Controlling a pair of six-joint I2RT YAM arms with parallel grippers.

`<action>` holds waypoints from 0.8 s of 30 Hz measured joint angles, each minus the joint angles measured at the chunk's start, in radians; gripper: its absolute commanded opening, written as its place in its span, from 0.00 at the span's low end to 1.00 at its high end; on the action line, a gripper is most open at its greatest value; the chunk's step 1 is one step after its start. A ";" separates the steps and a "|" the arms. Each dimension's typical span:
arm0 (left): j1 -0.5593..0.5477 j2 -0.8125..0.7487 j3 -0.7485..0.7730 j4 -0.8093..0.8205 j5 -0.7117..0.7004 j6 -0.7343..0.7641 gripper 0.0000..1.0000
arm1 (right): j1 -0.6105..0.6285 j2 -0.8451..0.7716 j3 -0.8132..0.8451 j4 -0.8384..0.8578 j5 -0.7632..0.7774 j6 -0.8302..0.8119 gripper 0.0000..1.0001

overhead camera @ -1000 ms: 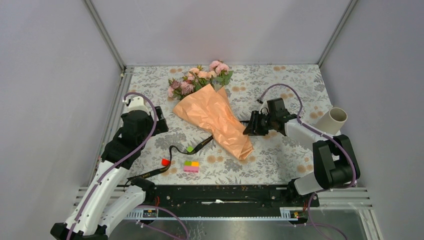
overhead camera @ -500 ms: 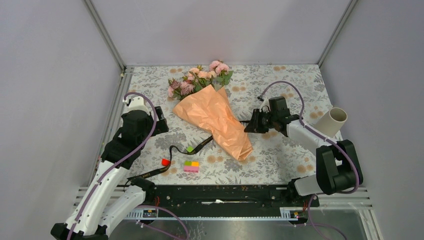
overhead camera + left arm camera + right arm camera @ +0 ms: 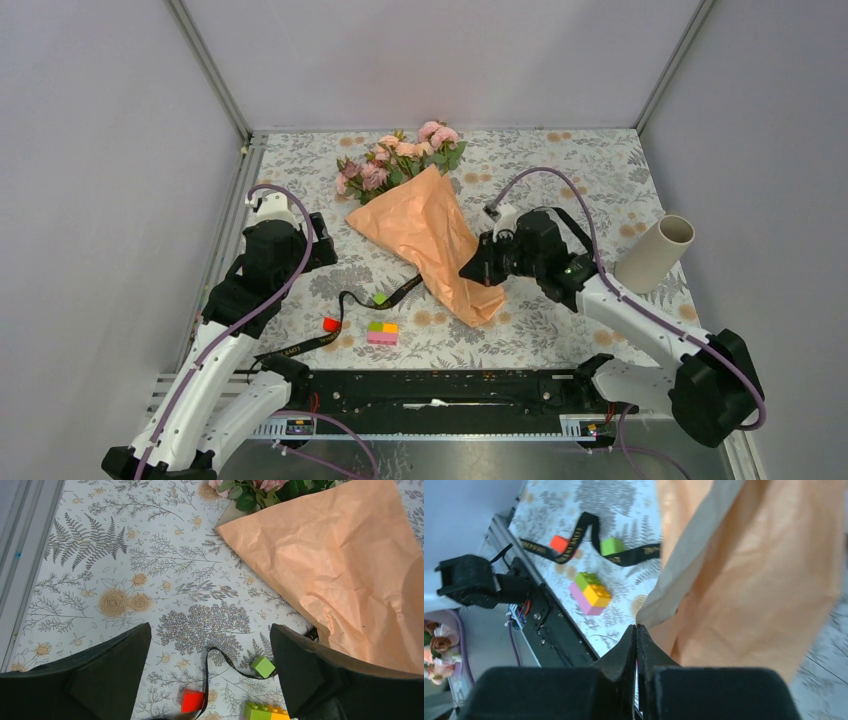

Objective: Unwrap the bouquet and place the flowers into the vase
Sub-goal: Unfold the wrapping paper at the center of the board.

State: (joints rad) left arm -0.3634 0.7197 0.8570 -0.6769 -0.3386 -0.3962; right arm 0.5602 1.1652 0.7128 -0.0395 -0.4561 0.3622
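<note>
The bouquet (image 3: 430,235) lies across the middle of the table in crinkled orange paper (image 3: 754,570). Its flowers (image 3: 395,155), pink and peach roses, stick out at the far end. My right gripper (image 3: 468,272) is at the paper's lower right edge; in the right wrist view the jaws are pressed together (image 3: 636,626) with the paper's tan edge caught at their tips. The black ribbon (image 3: 400,290) trails loose on the cloth from under the paper. The beige vase (image 3: 655,255) leans at the right edge. My left gripper (image 3: 210,630) hovers open over the ribbon, left of the bouquet.
A small green block (image 3: 380,298), a red block (image 3: 331,324) and a pink, green and yellow stack (image 3: 382,333) sit by the ribbon near the front. The black rail (image 3: 450,385) runs along the near edge. Grey walls close in the table on three sides.
My right arm swung in from the right to the bouquet's lower edge and its jaws shut there. The paper's lower end shifted slightly left. The left arm stayed still.
</note>
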 measured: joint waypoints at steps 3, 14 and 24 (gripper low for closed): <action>0.000 0.000 0.000 0.000 0.003 0.000 0.99 | 0.111 -0.036 -0.026 0.071 0.032 0.004 0.00; 0.002 0.000 0.000 0.000 0.011 0.000 0.99 | 0.488 0.233 -0.001 0.206 0.116 -0.001 0.00; 0.002 -0.001 0.000 0.008 0.022 0.005 0.99 | 0.590 0.262 0.063 0.164 0.159 -0.023 0.66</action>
State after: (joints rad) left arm -0.3614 0.7185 0.8570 -0.6693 -0.3168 -0.3908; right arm 1.1503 1.4277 0.7753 0.1246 -0.2966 0.3393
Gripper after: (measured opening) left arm 0.986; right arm 0.415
